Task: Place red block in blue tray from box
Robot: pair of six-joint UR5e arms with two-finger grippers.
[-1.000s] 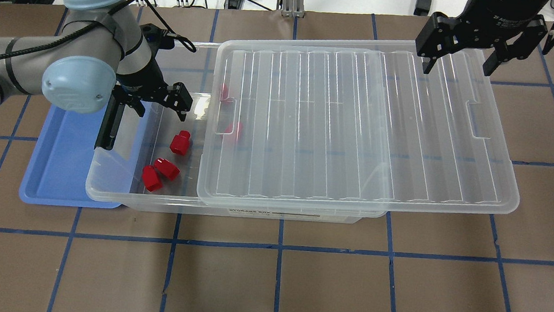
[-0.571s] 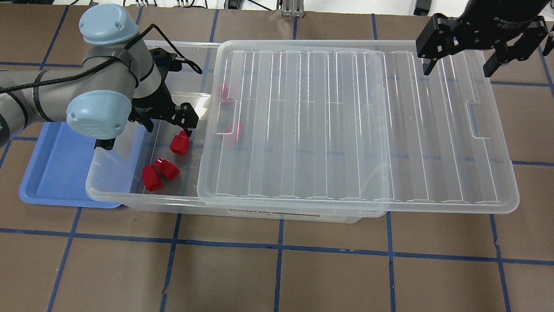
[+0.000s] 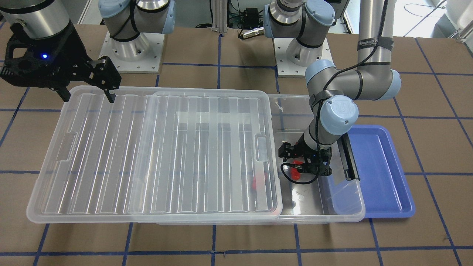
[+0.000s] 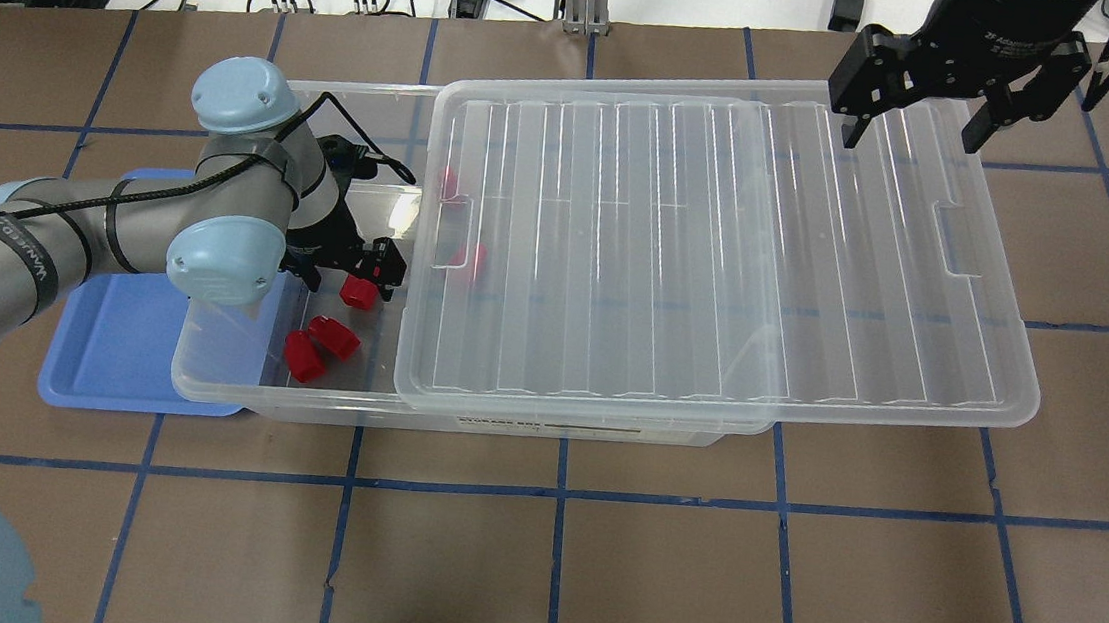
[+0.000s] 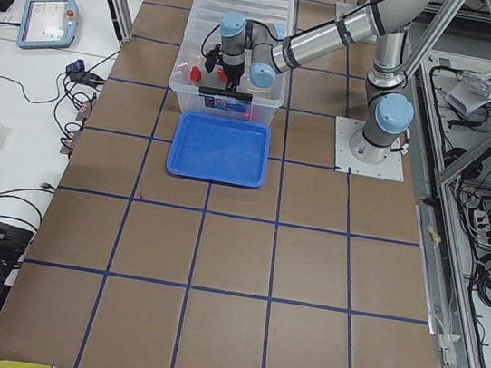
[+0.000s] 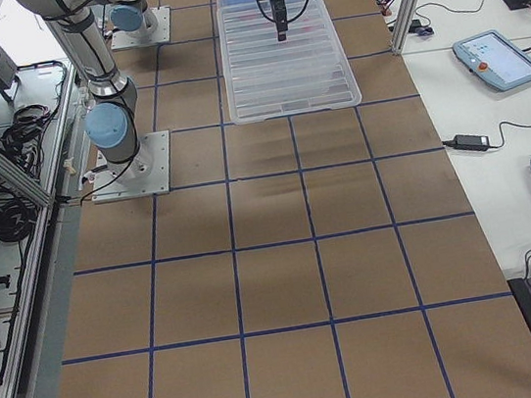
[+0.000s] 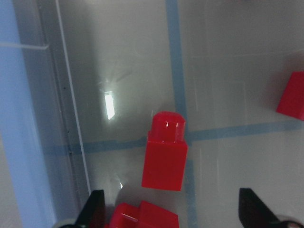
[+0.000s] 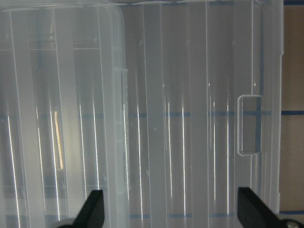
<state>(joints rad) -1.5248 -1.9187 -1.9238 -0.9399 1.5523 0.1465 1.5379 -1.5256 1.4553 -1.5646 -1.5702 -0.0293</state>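
Left gripper (image 4: 349, 275) low in box (image 4: 306, 402), jaws apart, poised above red block (image 7: 165, 154) on box floor. Best: drop straight, pinch squarish body, miss neighbouring blocks (image 4: 319, 346). Right gripper (image 4: 913, 132) spread above lid (image 4: 719, 266).

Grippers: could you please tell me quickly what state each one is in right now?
Left gripper: open, holding nothing, poised over a red block.
Right gripper: open, empty, above the lid.

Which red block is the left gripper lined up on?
The lone red block centred below the left gripper's open fingers, not the touching pair beside it or the two blocks under the lid.
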